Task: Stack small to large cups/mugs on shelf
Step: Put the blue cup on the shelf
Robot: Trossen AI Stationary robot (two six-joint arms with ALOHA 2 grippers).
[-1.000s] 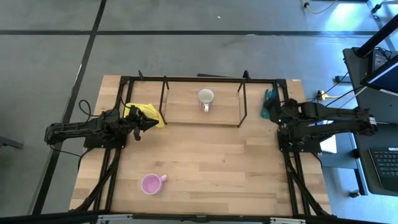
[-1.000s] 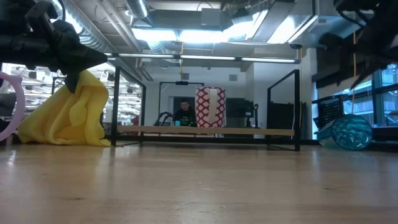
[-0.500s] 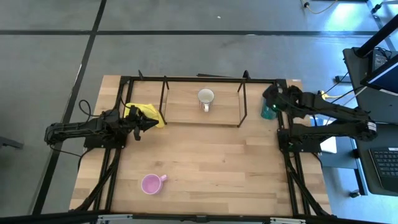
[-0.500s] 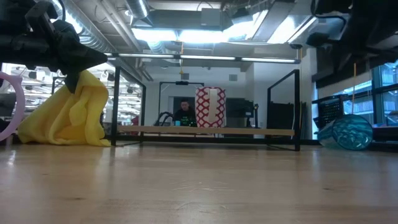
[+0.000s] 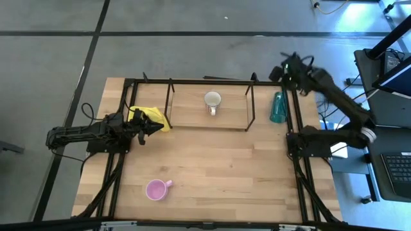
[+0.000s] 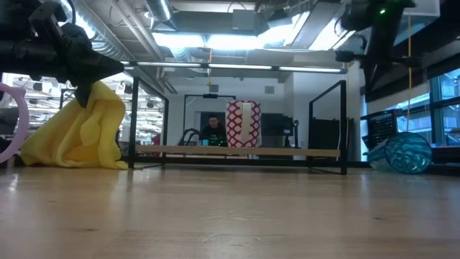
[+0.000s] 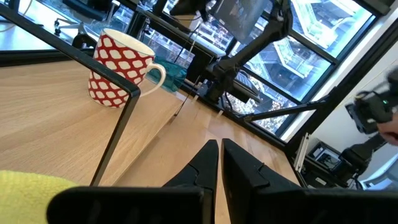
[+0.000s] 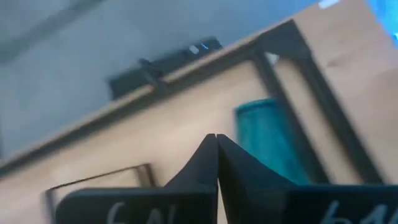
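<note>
The white mug [image 5: 212, 101] with a red pattern [image 7: 118, 68] stands upright on the shelf [image 5: 192, 115], its handle toward the near side. Near the table's front edge, the pink mug [image 5: 156, 189] stands on its base. The teal tumbler [image 5: 277, 107] lies on its side on the table, just right of the shelf. My right gripper [image 5: 286, 69] is shut and empty, raised over the table's far right corner above the tumbler [image 8: 273, 137]. My left gripper [image 5: 151, 126] is shut, hovering beside the yellow cloth [image 5: 154, 117].
The yellow cloth [image 6: 79, 133] lies heaped at the shelf's left end. Black metal rods [image 5: 250, 106] frame the shelf, and black rails [image 5: 295, 128] run along the table's sides. Bare wooden tabletop [image 5: 225, 167] spreads between the shelf and the pink mug.
My right gripper has risen from the teal tumbler and gone toward the table's far edge with nothing between its fingers. The tumbler stays lying on the table.
</note>
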